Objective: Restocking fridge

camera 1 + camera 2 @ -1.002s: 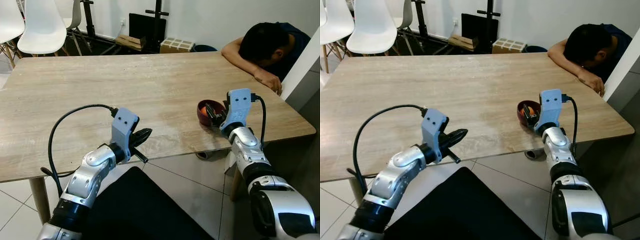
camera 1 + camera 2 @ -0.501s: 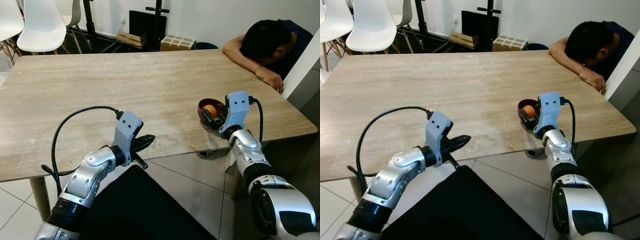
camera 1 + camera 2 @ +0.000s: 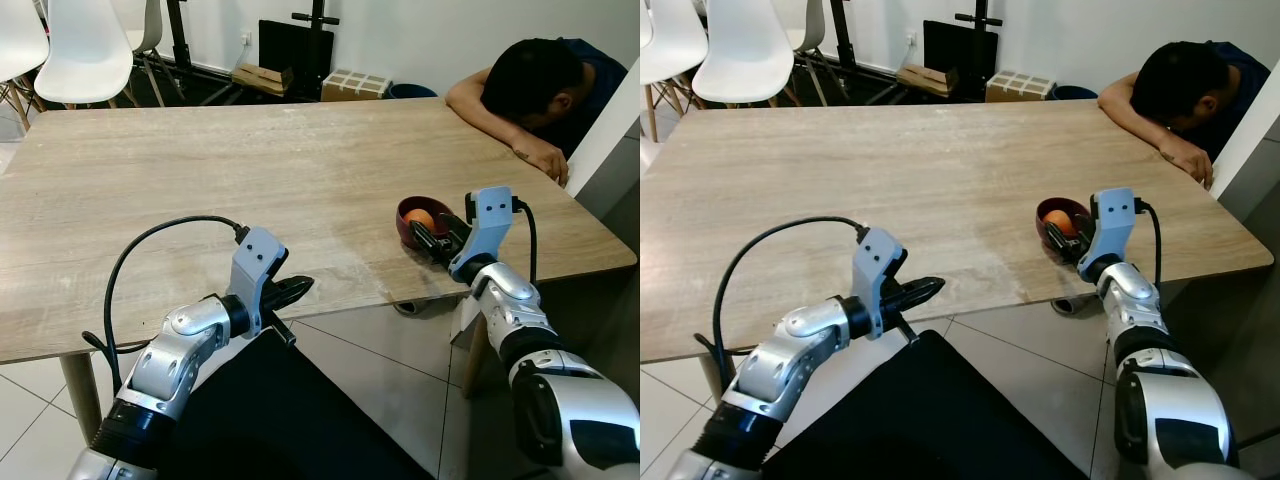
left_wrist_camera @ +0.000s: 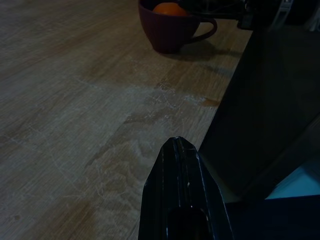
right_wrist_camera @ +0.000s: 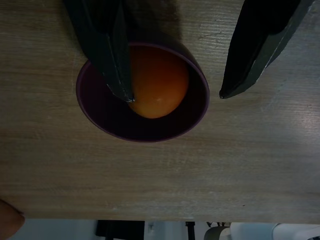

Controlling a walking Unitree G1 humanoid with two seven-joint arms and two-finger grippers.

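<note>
Where one second ago right gripper (image 5: 175,97) covered cup (image 3: 416,222), it now sits drawn back toward table (image 3: 200,190) edge, fingers spread, one tip inside rim, other outside. Orange (image 5: 156,82) now visible in cup, near table's right front edge. Left gripper (image 3: 297,291) slightly lower at front edge, fingers pressed together. Far right: person (image 3: 530,90) slumped on table. Far left: white chairs (image 3: 85,50).

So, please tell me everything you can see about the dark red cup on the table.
The dark red cup is a small, round, glossy mug with one loop handle. It stands upright near the table's front edge, holding one orange fruit. The right claw is open over it: one finger reaches inside the rim by the fruit, the other hangs outside the wall.
</note>
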